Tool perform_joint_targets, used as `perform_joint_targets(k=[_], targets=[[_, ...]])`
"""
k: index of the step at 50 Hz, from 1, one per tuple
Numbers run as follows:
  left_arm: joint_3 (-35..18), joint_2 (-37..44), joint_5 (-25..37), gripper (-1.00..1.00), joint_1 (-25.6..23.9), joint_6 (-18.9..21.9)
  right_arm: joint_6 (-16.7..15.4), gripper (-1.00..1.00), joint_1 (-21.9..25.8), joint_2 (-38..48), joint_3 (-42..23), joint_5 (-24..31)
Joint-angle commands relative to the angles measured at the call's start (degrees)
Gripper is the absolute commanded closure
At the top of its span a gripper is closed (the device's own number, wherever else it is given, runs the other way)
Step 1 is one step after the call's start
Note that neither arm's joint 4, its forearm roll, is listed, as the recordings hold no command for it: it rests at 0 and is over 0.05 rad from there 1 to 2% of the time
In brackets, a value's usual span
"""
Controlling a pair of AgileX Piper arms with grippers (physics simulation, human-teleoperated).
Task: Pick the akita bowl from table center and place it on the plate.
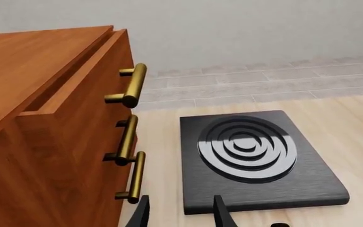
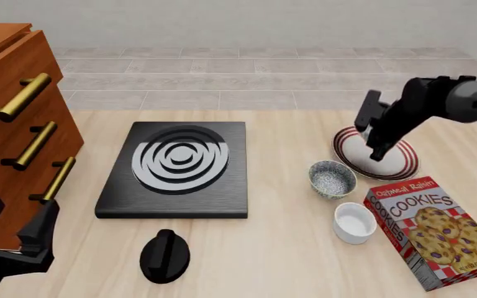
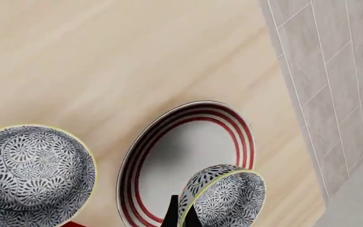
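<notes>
Our right gripper's (image 3: 182, 215) jaws are clamped on the pale rim of the akita bowl (image 3: 224, 197), one finger inside and one outside as far as the wrist view shows. The bowl hangs tilted in the grip, its speckled inside turned sideways. Directly beneath those jaws lies the plate (image 3: 145, 156), and the bowl sits over its white middle. We cannot tell whether the bowl touches the plate yet.

In the front view the right gripper (image 2: 379, 135) covers the bowl, and the plate (image 2: 397, 166) shows around it. Just to the left of these jaws and nearer the arms' side, a twin bowl (image 2: 332, 178) stands upright on the table (image 2: 288, 261), close beside the plate's rim. Nearer still come a white ramekin (image 2: 355, 222) and a cookie box (image 2: 434, 233) lying flat.

Our left gripper (image 2: 15, 225) hovers well apart from all this, its jaws spread with nothing between them. Its fingers (image 1: 222, 213) point toward a black burner plate (image 1: 257, 158) just ahead, and a wooden cabinet (image 1: 49, 118) with brass handles stands beside them. A black knob (image 2: 164, 254) lies to the right of these jaws.
</notes>
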Motion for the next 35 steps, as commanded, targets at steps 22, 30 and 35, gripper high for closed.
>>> perform_joint_targets(k=[22,30,35], targets=[[0.0,0.63,-0.53,-1.0,-0.05,0.34,0.31,1.0,0.13,1.42,3.07,-3.38],[0.0,0.8,-0.69,-1.0,-0.09,0.35,0.08,1.0,-0.2,1.66,3.09,-3.93],[0.0,0.71,-0.58,-1.0,-0.09,0.4,-0.09,1.0,-0.27,1.56,3.28,-4.19]])
